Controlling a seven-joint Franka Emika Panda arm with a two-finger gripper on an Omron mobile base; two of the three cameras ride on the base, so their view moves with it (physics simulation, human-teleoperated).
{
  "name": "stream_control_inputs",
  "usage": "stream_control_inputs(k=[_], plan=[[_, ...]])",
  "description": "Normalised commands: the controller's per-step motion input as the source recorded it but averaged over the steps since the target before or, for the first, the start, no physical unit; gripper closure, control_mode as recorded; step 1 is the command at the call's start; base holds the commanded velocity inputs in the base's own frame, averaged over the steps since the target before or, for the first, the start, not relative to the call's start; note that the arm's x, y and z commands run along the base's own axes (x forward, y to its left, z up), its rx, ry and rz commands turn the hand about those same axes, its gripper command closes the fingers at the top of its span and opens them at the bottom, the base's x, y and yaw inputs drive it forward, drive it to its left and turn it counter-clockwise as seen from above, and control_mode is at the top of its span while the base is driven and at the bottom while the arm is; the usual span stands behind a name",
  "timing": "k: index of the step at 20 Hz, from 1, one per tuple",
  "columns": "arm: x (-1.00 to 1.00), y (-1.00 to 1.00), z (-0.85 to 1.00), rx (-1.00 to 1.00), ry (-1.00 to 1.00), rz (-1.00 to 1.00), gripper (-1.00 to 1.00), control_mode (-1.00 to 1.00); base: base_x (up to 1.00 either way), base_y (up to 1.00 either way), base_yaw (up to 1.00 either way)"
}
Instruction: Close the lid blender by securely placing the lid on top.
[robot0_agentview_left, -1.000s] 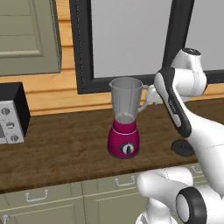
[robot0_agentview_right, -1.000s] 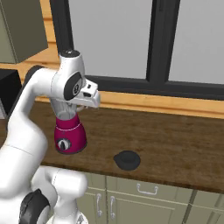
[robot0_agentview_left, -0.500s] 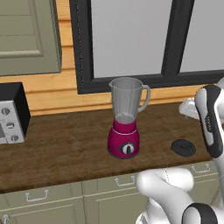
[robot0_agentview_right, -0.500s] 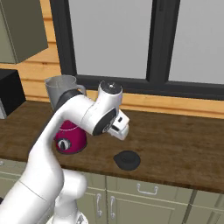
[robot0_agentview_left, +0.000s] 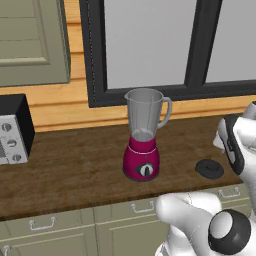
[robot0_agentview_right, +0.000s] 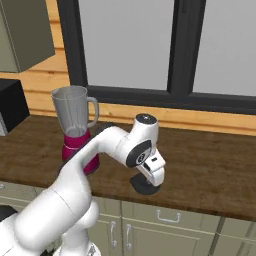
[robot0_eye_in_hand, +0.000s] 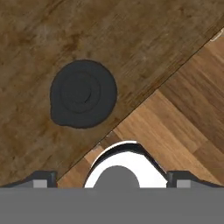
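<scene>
A: Lid (robot0_eye_in_hand: 83, 94) on the tabletop (robot0_agentview_left: 75, 170), lying flat near the front edge, well right of the blender (robot0_agentview_left: 144, 135). We call this the approach step: nothing lifted yet.

B: Agreed. Claw (robot0_eye_in_hand: 112, 177) sits above it looking down; in the hand view the lid is up and left of centre, so not lined up. Both fingertips (robot0_eye_in_hand: 41, 177) sit wide apart at the bottom edge, so we log it as spread, pinching nothing.

A: In the right base view the hand hangs right over the lid (robot0_agentview_right: 146, 185), partly covering it. Touching or apart? We can't tell there.

B: Hand view shows a clear gap, so apart. Next move, our guess: shift over the raised centre knob, drop, pinch the knob, then carry it left to the jar.

A: Containers: jar is clear grey, upright on the magenta base, rim open. Looks empty to us, nothing visible inside.

B: Also a black-and-silver box appliance (robot0_agentview_left: 14, 130) far left. Not part of the job.
</scene>
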Motion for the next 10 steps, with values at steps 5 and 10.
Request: stream_control_inputs(k=[5, 10], plan=[[0.45, -0.03, -0.4, 0.0, 0.28, -0.2, -1.0, -1.0, 0.0, 0.0, 0.0], [0.07, -0.06, -0.25, 0.03, 0.12, -0.1, -1.0, -1.0, 0.0, 0.0, 0.0]])
